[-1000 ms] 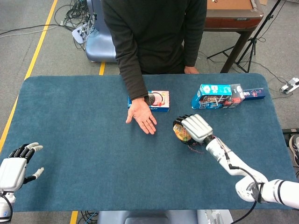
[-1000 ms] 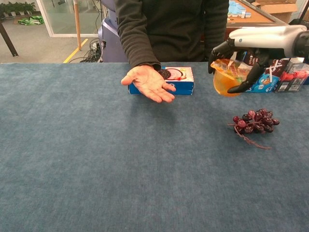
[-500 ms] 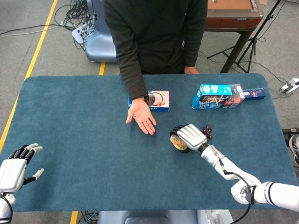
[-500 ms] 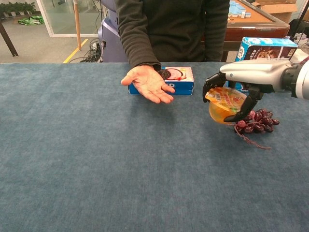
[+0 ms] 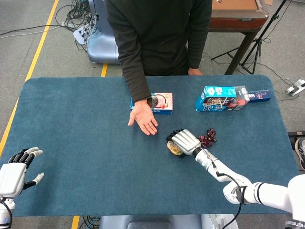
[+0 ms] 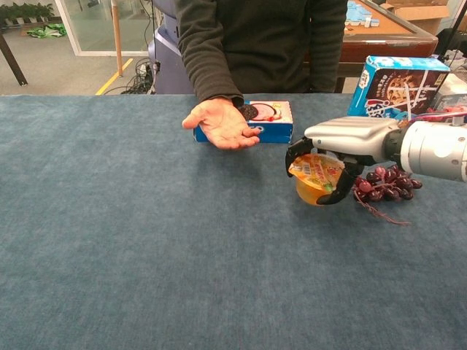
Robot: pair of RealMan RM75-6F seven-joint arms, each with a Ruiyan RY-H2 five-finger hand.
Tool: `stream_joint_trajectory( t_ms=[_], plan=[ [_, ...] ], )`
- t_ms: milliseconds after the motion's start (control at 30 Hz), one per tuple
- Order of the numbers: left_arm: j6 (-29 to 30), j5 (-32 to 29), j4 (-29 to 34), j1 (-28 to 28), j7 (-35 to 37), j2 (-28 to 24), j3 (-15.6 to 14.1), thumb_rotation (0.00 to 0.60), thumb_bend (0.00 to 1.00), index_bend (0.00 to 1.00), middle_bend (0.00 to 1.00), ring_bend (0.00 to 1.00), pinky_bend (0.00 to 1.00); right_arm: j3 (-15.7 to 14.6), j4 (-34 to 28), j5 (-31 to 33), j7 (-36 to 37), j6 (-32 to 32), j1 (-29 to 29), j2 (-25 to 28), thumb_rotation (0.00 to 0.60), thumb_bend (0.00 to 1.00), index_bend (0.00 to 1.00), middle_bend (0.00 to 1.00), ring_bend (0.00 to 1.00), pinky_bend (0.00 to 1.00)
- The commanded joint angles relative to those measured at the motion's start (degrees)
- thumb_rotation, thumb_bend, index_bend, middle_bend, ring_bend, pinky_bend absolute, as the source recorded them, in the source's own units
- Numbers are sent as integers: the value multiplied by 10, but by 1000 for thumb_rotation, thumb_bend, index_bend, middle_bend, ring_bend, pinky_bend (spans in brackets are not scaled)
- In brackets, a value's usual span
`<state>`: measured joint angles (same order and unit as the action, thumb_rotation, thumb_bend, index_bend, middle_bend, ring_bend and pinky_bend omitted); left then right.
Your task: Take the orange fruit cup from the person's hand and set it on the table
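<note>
1. My right hand (image 6: 337,149) grasps the orange fruit cup (image 6: 315,181) from above, fingers curled round its rim, near the middle of the table (image 6: 146,248); I cannot tell whether its base touches the cloth.
2. The cup's printed foil lid is sealed, orange contents showing through the wall.
3. My left hand (image 5: 15,171) holds nothing, fingers spread, at the near left corner.
4. The person's hand (image 6: 220,122) lies palm up before a blue box (image 6: 271,120) by the far edge.
5. Grapes (image 6: 387,185) lie just right of the cup.
</note>
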<state>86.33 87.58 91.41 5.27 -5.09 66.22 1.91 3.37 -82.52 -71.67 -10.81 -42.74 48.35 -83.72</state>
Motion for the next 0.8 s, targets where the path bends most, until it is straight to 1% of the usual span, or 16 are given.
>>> stream_joint_trajectory(
  t_ms=[33, 100, 133, 267, 367, 500, 600, 800],
  plan=[
    [1, 0, -2, -1, 1, 1, 0, 600, 200, 274, 219, 175, 253, 2, 7, 9, -4, 11, 5, -7, 600, 317, 202, 233, 116, 195],
    [0, -1, -3, -1, 2, 1, -1, 600, 200, 274, 219, 175, 253, 1, 10, 15, -9, 18, 8, -10, 600, 307, 151, 204, 91, 173],
    [-1, -1, -4, -1, 4, 0, -1, 600, 200, 274, 219, 175, 253, 1, 11, 18, -13, 21, 9, -11, 600, 306, 144, 198, 86, 169],
    [1, 2, -7, -1, 9, 0, -2, 600, 200, 273, 219, 175, 253, 2, 5, 22, -18, 21, 9, -9, 600, 292, 3, 97, 11, 92],
    [1, 2, -9, -1, 11, 1, -2, 600, 200, 272, 219, 176, 253, 7, -9, 18, -12, 11, 6, 1, 600, 265, 0, 45, 0, 65],
    [-1, 3, -9, 0, 11, 1, -2, 600, 200, 271, 219, 176, 253, 14, -30, 4, -3, -10, -1, 23, 600, 257, 0, 21, 0, 51],
    [-1, 4, -9, 2, 10, 1, -1, 600, 200, 271, 219, 176, 253, 17, -50, -3, -1, -27, -9, 45, 600, 257, 0, 26, 0, 51],
    [-6, 0, -9, 4, 9, 0, 1, 600, 200, 271, 218, 176, 253, 17, -98, -3, -19, -75, -38, 101, 600, 257, 0, 88, 0, 51]
  ],
)
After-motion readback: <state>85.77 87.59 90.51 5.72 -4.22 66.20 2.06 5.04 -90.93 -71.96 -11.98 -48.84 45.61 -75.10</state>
